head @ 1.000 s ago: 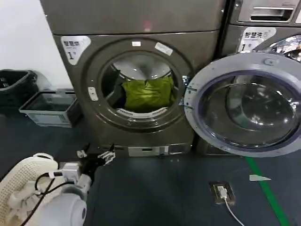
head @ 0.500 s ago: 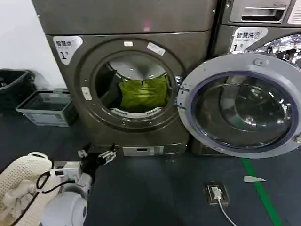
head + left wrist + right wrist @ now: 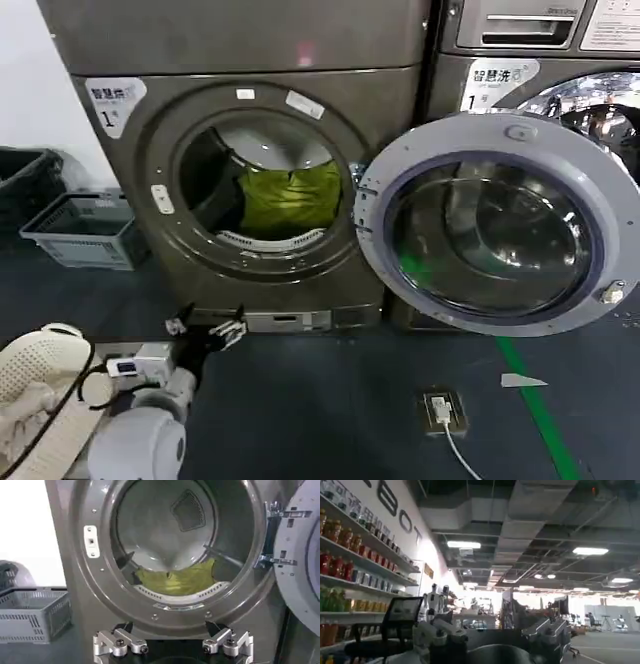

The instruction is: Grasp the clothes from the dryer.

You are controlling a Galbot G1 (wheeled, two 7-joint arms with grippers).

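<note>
My left fingers (image 3: 205,329) are spread wide, holding nothing, low before the big dark grey-brown metal dryer (image 3: 390,85). Over the last second the porthole has slid leftward in my head view, so my body is swinging while the hand stays short of the opening; reaching is still ahead. Beyond my fingertips, inside the drum, sits the soft yellow-green bundle of clothes (image 3: 176,580), its lower part hidden by the rim. My right fingers (image 3: 490,630) look parted, pointing into the room.
</note>
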